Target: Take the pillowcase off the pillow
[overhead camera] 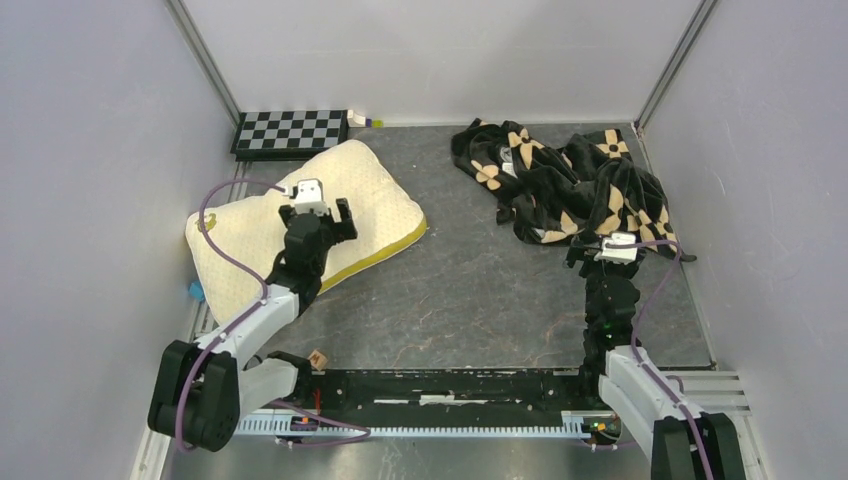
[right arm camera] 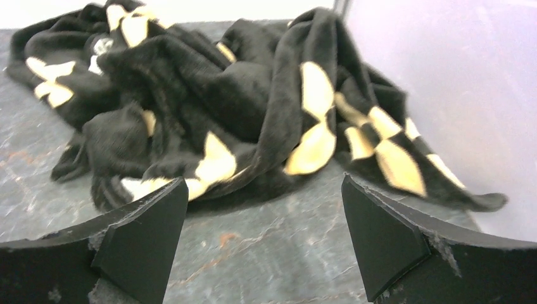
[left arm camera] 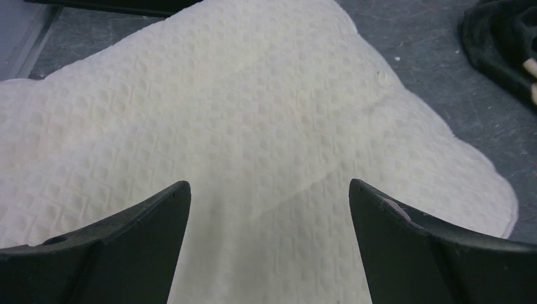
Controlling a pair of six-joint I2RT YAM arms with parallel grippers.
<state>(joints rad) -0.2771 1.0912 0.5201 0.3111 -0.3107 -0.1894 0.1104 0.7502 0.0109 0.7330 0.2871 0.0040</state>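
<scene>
- Off already: pillowcase (overhead camera: 565, 185) heaped at the tabletop's (overhead camera: 480, 290) far right, well apart from the bare pillow (overhead camera: 300, 225) at left.
- Probably soft, limp, light, plush; best pinched at a raised fold.
- Left pincer (left arm camera: 266, 190) spread wide above pillow, right pincer (right arm camera: 265, 183) spread wide near pillowcase, both empty.

Robotics lab cell: plain white panel walls (overhead camera: 90, 150), calibration checkerboard (overhead camera: 291, 131), grey tabletop (overhead camera: 470, 290)

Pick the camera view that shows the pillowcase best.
Top external. It takes in the whole pillowcase, a crumpled heap at the far right, apart from the pillow. The right wrist view gives a close look at its near side, top edge cropped. The left wrist view catches only a dark scrap in its upper right corner.
</scene>
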